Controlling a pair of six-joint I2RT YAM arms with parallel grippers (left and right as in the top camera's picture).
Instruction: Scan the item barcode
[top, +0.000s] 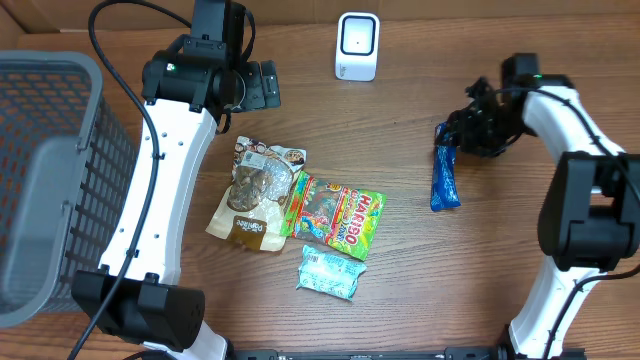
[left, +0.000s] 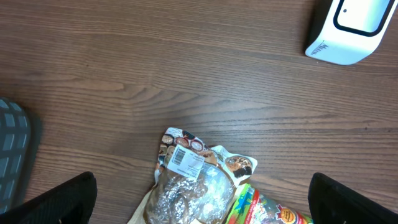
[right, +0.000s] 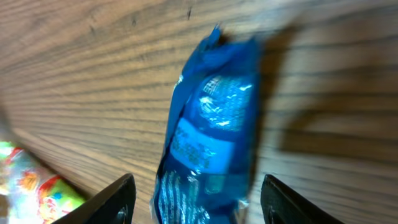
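Right wrist view puts the blue packet (right: 211, 137) lying lengthwise on the counter (right: 93, 74), between the two fingers (right: 118, 202) of your right tool (right: 198, 202). Bare wood shows on either side of the wrapper, so read that tool as open and gripping nothing. From overhead the packet sits on the right side of the counter, well apart from the scanner (top: 357, 46) at the back edge and from the three snacks in the middle: a brown pouch (top: 250, 190), a gummy bag (top: 335, 213) and a pale blue packet (top: 333, 271). Your left tool (left: 202, 208) hangs near the brown pouch's upper end with its fingers spread wide and nothing between them, and the grey basket (top: 50, 150) stands at the far left. Treat the blue packet as light, soft and crinkly: glossy film that will likely slide under a shallow pinch and droop if you lift it by one end. I would take it across its narrow width near the middle, where the contents give some body. Keep the pads off the pale printed panel, which may carry the barcode, though the picture is too blurred to confirm that. Squeeze gently, since the contents could crush and a creased wrapper may not scan cleanly.
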